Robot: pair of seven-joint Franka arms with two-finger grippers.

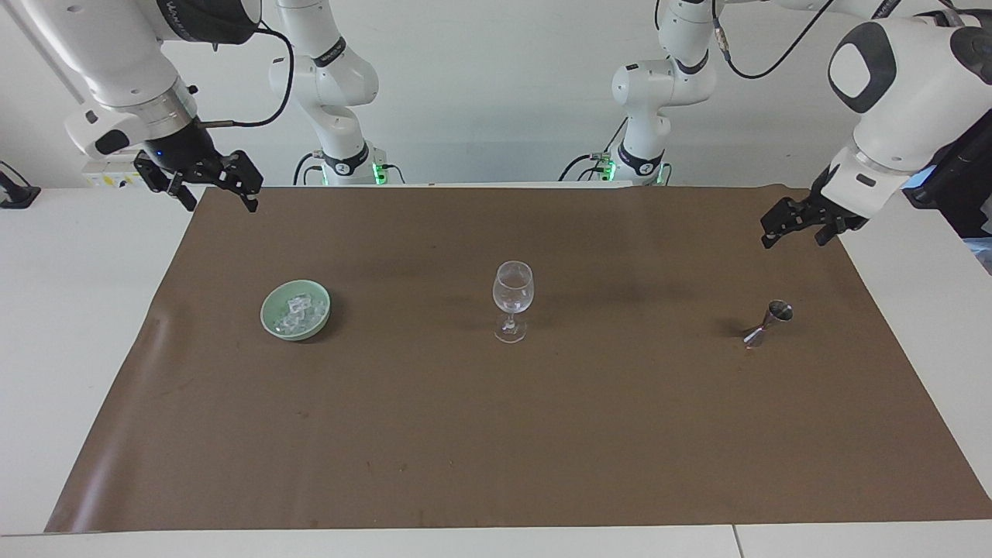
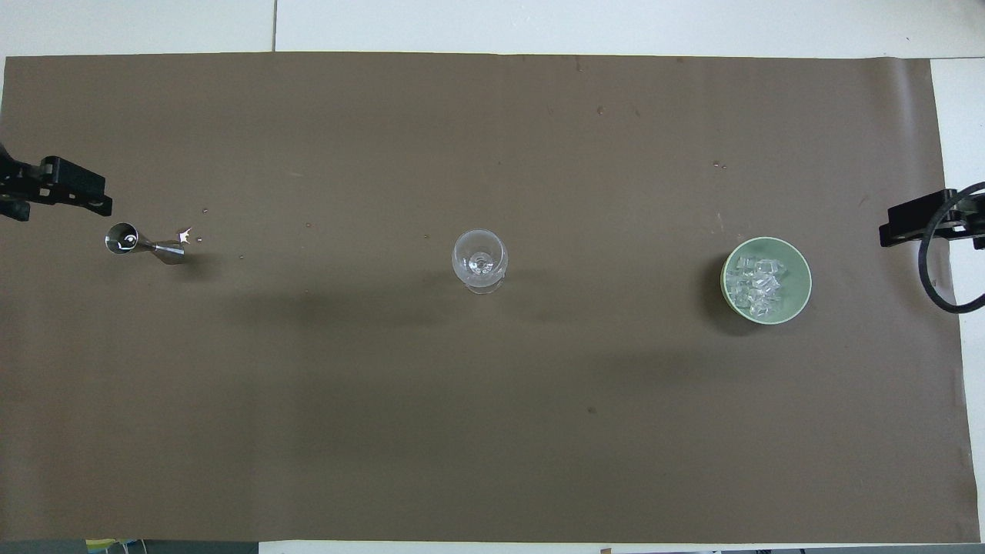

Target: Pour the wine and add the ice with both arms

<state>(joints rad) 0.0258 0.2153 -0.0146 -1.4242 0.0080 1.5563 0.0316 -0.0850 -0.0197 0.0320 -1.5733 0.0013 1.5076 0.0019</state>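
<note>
A brown paper sheet point(image 1: 496, 434) covers most of a white table point(image 1: 70, 325). Three things stand on it in a row, well apart from one another. In the middle is a clear stemmed wine glass point(image 1: 512, 301), upright, its bowl looking empty. Toward the right arm's end is a pale green bowl point(image 1: 295, 310). Toward the left arm's end is a small metal measuring cup point(image 1: 767, 323) of hourglass shape, upright, with a dark inside; a bright glint lies on the sheet just beside it.

The ice point(image 1: 296, 311) lies heaped in the green bowl: several small clear cubes with whitish glints, each far smaller than the bowl of the glass. From overhead the ice point(image 2: 758, 286) fills most of the bowl's floor. Nothing lies on the sheet between the bowl, the glass and the measuring cup.

The right gripper point(image 1: 211, 188) hangs in the air over the sheet at the right arm's end, with jaws spread and holding nothing. The left gripper point(image 1: 802, 223) hangs over the edge of the sheet at the left arm's end, not touching the measuring cup; its jaws are spread and hold nothing.

A few small dark specks mark the sheet.
</note>
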